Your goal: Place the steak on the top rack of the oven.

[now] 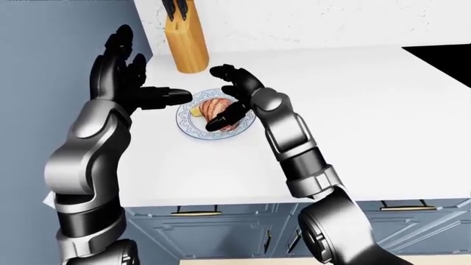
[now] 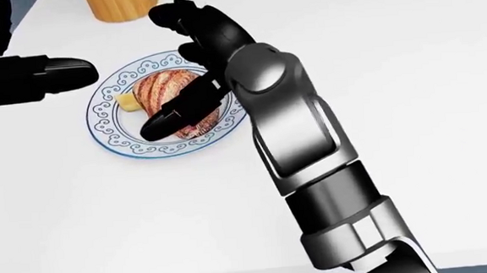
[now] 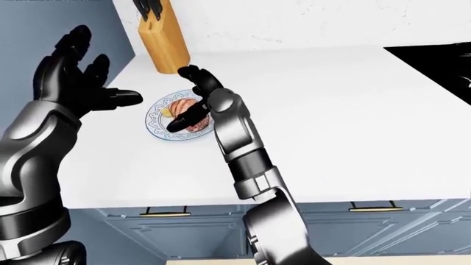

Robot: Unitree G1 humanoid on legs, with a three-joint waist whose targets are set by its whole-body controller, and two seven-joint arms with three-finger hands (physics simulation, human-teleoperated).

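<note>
Reaching over the plate (image 2: 108, 135), the right hand (image 2: 190, 70) is spreading its fingers above the steak (image 2: 160, 91), one dark finger (image 2: 174, 115) lying across the meat's lower right edge and the others arching past its top. Nothing is closing round the meat yet; the hand is standing wide about it, and whether that lower finger is touching or merely hovering over the surface cannot be told. At the left of the head view the left hand (image 1: 121, 77) is hanging raised beside the plate, palm sideways and fingers wide, its thumb (image 2: 53, 69) pointing toward the rim and holding nothing.

Beyond the hands, the steak is lying on the blue-patterned plate on the white desk (image 2: 391, 51), with a small yellow piece (image 2: 127, 104) tucked against its left side. Further off, a wooden knife block (image 1: 185, 41) is standing near the wall, just beyond the plate. At the far right edge of the eye views a black surface (image 3: 434, 61) is showing; the oven itself is not in sight.

By my judgement the task is sitting at its first step, the grasp. The next move is calling for the right fingers to come in under and around the steak firmly enough to lift it off the plate without dragging the plate along.
</note>
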